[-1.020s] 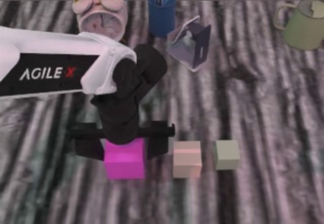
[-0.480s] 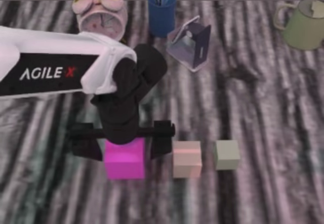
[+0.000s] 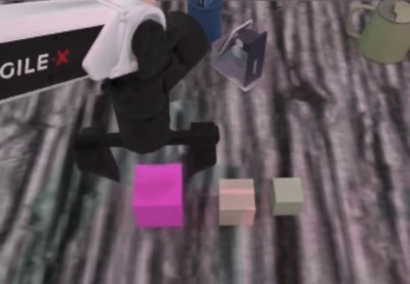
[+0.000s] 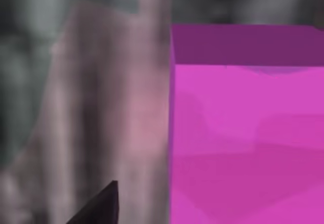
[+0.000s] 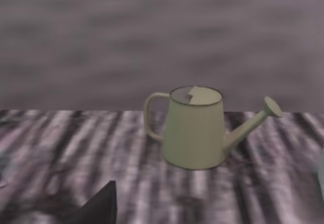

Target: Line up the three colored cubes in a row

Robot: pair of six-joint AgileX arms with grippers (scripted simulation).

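your left pincer (image 3: 148,150) hovers spread apart just behind the magenta cube (image 3: 157,194). pink cube (image 3: 237,201) and green cube (image 3: 286,195) sit in line on its right.

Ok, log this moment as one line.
left pincer: open, above table behind magenta cube | row: magenta, pink cube, green cube | right arm: out of top view

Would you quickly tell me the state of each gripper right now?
Left gripper: open, holding nothing, behind the magenta cube.
Right gripper: only a fingertip shows in its wrist view; cannot be told.
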